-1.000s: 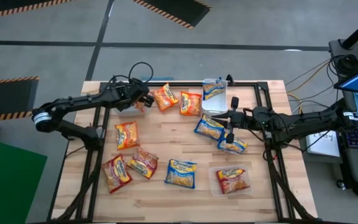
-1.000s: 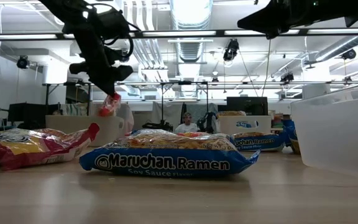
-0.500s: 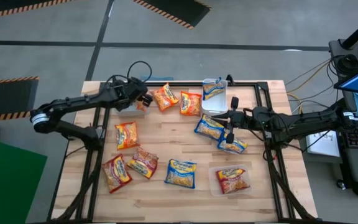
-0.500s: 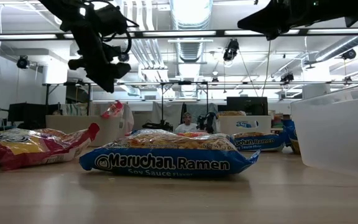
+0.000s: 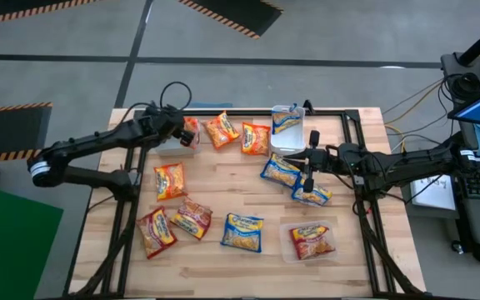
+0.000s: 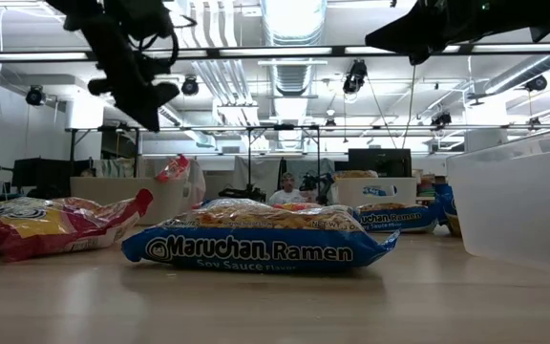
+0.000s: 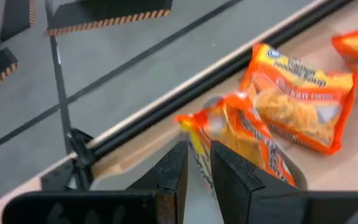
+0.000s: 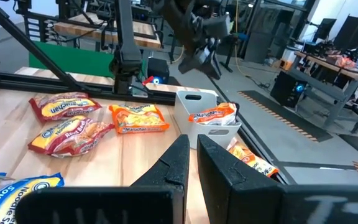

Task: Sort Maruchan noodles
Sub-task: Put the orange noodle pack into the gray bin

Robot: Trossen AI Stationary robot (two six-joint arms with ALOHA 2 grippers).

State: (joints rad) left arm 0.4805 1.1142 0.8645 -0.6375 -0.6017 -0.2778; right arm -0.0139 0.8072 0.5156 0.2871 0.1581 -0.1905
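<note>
Crinkly plastic noodle packets (image 5: pixel 242 231), flat rectangles

The pale butcher-block wooden table top (image 5: pixel 248 258) looks smooth and matt, its planks showing fine grain. The crinkly plastic Maruchan noodle packets (image 6: pixel 256 244) are glossy and catch the ceiling light. The translucent white plastic rectangular container (image 8: pixel 207 121) looks smooth and semi-matt. The black metal frame rails (image 5: pixel 365 192) appear matt.
</note>
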